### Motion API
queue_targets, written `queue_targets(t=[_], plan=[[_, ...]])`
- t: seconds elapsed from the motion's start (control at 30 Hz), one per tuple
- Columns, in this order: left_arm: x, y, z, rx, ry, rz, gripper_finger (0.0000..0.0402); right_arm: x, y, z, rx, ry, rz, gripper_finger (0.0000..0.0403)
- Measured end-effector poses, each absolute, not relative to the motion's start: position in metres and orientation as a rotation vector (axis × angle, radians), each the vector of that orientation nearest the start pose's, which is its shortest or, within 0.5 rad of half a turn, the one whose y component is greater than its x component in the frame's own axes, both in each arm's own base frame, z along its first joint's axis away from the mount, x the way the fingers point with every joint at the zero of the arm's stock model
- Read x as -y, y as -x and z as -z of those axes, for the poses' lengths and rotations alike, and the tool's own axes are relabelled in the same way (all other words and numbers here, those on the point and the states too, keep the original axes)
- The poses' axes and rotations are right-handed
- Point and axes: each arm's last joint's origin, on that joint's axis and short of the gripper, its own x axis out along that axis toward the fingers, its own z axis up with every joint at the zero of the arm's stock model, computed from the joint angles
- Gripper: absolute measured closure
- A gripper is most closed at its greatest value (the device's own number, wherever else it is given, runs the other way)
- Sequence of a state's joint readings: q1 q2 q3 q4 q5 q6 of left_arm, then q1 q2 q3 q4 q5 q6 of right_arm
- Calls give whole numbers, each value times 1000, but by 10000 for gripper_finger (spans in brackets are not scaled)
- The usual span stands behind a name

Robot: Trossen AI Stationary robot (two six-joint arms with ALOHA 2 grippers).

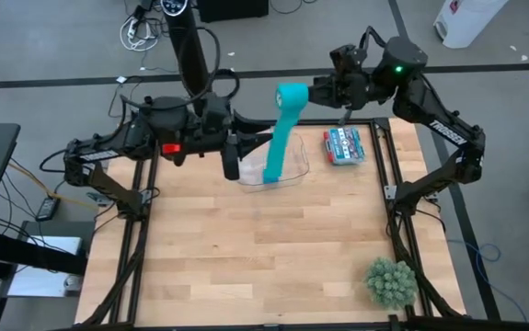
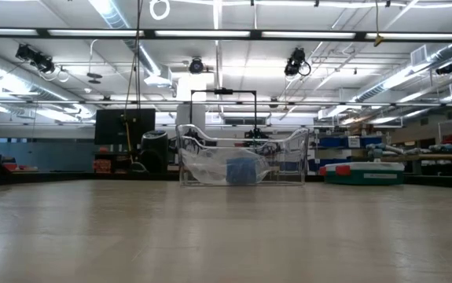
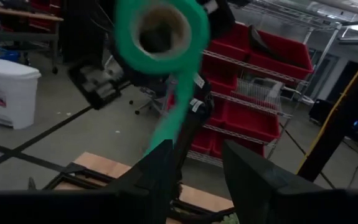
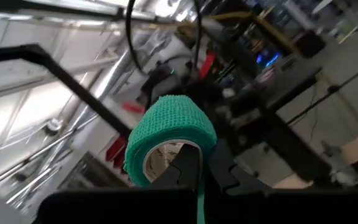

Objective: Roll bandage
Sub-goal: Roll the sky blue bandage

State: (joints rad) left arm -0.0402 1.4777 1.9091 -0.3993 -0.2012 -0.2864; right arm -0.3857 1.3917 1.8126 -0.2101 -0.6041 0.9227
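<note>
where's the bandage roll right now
In the high view the bandage roll is held up by the right gripper at the table's far edge, above the clear container.

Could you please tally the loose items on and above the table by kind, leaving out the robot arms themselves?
Teal bandage, roll held up with its strip hanging down: 1
Clear plastic container: 1
Packet with red and blue items: 1
Green spiky plant ball: 1
Blue item in the clear container: 1
Total: 5
</note>
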Motion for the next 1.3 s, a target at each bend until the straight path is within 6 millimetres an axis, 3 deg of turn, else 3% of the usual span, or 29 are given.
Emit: queue_targets(t=[0.33, 0.77, 1.17, 1.3], plan=[[2, -278, -529, 49, 240, -263, 256, 69, -250, -524, -104, -854, -313, 403], [2, -278, -528, 33, 235, -280, 256, 66, -264, -517, -87, -817, -235, 403], [1, -277, -524, 6, 235, -319, 257, 62, -300, -506, -90, -853, -329, 403], [1, -277, -523, 1, 262, -326, 279, 61, -303, -504, -97, -852, -331, 403]])
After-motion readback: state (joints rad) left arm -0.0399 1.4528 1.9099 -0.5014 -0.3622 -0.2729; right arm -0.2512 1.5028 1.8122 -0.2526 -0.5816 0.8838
